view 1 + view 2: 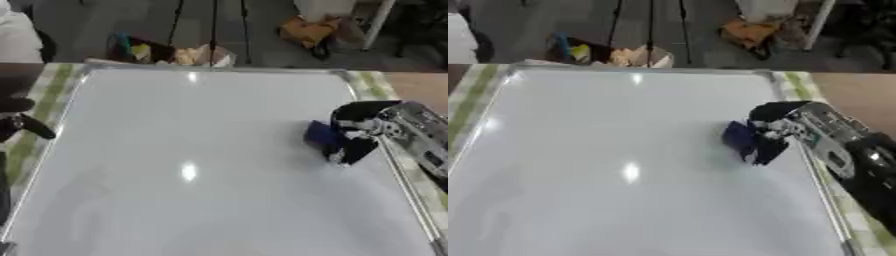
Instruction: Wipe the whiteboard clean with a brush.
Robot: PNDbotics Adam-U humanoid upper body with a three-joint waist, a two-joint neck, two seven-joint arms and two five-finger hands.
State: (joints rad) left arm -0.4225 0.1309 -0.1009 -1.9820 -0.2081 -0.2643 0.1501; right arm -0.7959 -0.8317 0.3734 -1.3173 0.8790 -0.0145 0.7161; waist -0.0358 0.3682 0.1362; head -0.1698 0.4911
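A large whiteboard [192, 150] with a silver frame lies flat and fills most of both views; its surface looks blank, with ceiling lights reflected on it. My right hand [360, 131] comes in from the right edge and is curled round a dark blue brush [321, 135], which is pressed on the board near its right side. My left hand [19, 125] shows only as dark parts at the left edge of the left eye view, off the board; its fingers are not clear.
Green-striped cloth [48, 95] covers the table around the board. Beyond the far edge stand a cluttered box [171, 52] and an orange object [308, 29] on the floor.
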